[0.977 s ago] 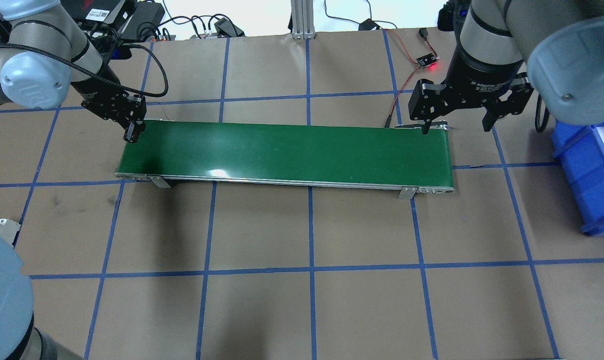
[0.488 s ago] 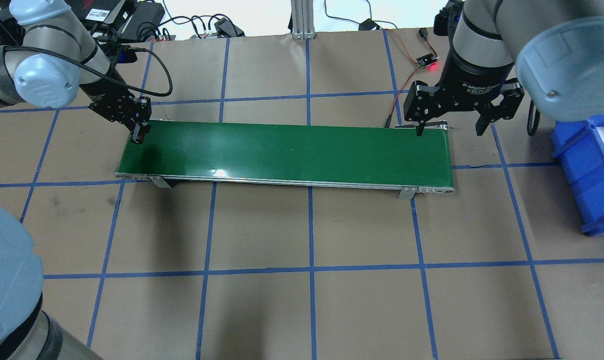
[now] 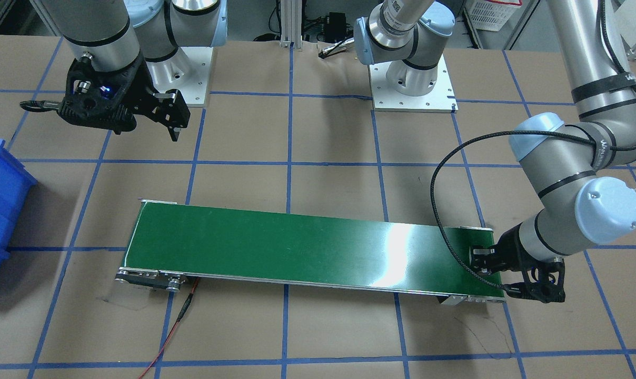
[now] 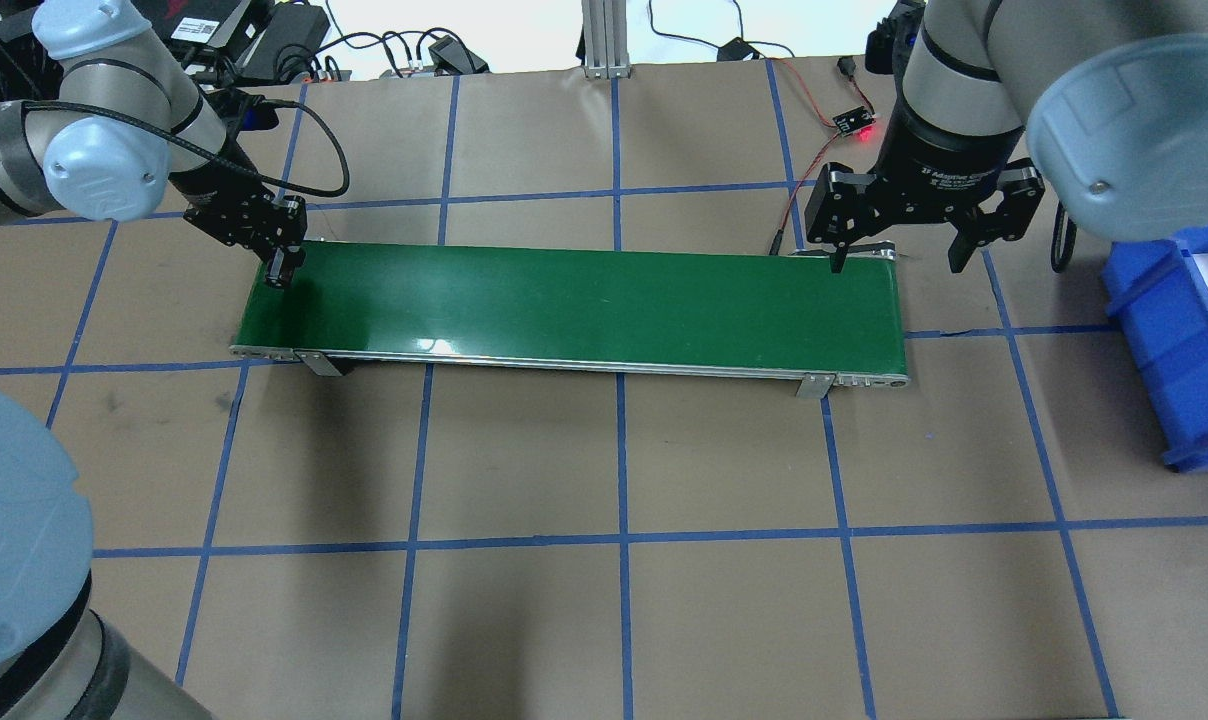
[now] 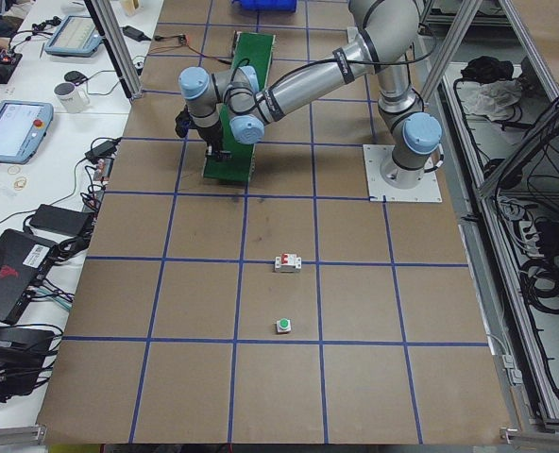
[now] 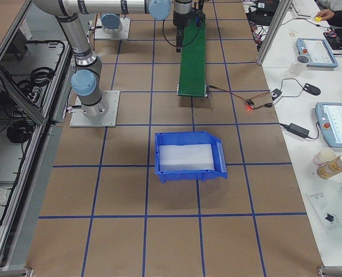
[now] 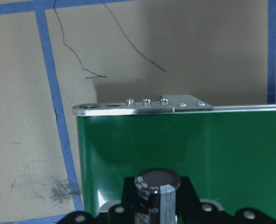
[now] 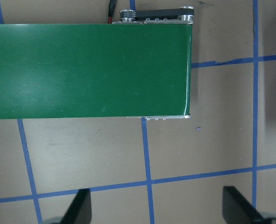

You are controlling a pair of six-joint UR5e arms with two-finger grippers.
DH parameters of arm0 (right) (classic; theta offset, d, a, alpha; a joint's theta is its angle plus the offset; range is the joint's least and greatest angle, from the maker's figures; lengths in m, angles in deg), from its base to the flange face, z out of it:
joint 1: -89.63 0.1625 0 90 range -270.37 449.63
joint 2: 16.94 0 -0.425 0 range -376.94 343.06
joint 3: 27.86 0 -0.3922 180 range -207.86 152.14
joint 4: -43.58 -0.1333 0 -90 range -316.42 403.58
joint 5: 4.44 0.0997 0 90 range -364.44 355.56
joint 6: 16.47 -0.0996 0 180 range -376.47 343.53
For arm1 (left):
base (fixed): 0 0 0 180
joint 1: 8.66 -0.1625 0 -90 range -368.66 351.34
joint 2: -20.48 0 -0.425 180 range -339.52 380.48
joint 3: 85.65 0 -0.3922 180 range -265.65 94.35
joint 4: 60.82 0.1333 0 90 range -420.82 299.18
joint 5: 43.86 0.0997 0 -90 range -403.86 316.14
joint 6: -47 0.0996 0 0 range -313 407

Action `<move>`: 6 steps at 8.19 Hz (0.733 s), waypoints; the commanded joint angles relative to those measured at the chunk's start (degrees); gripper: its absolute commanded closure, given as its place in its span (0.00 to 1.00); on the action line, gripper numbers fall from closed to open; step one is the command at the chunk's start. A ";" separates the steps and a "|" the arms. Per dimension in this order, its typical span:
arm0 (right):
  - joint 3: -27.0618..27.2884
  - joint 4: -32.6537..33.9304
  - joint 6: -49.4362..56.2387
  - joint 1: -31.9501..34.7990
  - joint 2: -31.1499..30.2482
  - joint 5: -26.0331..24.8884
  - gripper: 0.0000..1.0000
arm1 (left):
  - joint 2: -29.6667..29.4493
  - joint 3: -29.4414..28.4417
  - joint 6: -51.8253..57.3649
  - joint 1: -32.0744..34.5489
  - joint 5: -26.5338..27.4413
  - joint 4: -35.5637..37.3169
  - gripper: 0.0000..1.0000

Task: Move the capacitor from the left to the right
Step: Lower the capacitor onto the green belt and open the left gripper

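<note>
The left gripper (image 4: 278, 268) was clamped on the capacitor (image 7: 157, 185) (dark, pale-striped) over the left end of the green conveyor belt (image 4: 584, 305); the right gripper (image 4: 898, 262) hung above the other end, jaws apart

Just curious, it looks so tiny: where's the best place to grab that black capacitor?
By its curved side, one finger on each flank, coming from above, as the left gripper holds the capacitor now; the stubby cylinder offers no handle.

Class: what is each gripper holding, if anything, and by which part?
The left gripper clamps the capacitor around its lower body, leaving the top end free. The right gripper is open and holds nothing.
</note>
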 commanded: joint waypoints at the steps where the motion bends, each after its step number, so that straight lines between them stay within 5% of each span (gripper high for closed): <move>1: 0.69 0.03 -0.09 0.00 -0.01 0.13 0.00 | -0.25 0.26 -0.30 0.09 -0.24 0.13 1.00; 5: 2.10 3.54 0.18 0.00 0.08 0.13 0.00 | -0.34 0.70 -1.45 0.44 -0.33 0.30 0.85; 6: 2.10 3.63 0.18 0.00 0.08 0.13 0.00 | -0.69 0.70 -1.53 0.44 -0.42 1.17 0.72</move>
